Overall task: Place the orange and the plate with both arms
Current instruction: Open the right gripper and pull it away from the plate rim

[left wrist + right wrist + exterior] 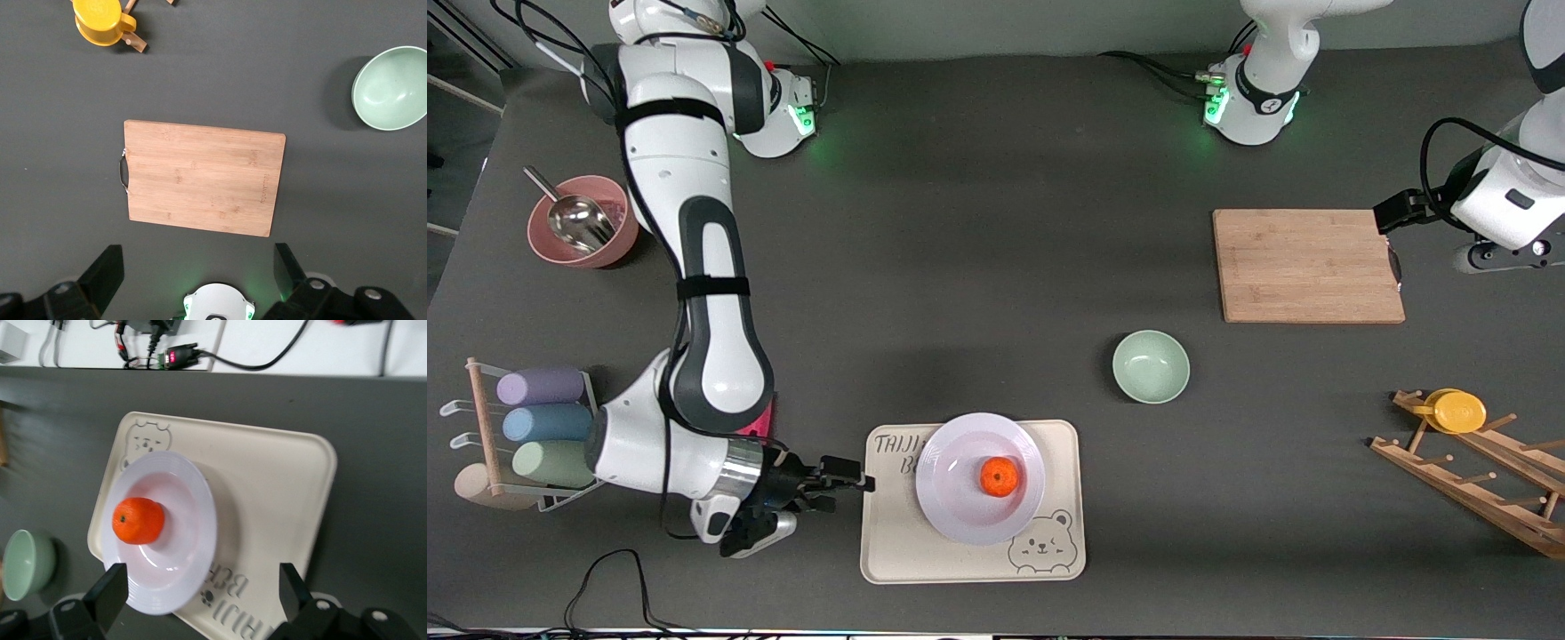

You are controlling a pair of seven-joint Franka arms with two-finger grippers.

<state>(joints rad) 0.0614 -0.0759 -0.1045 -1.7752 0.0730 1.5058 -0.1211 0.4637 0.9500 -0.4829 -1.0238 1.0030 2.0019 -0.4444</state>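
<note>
Front view: the orange [1000, 477] sits on the plate [960, 511], on the bear tray [889, 542], lower centre. The right gripper [852, 484], jaws spread and empty, should back off level to avoid nudging the tray. The left gripper [199, 267] waits spread over the cutting board [1307, 265].

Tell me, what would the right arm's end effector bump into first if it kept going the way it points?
Probably the bear tray's edge, then the plate holding the orange; the open right end effector is aimed at them.
</note>
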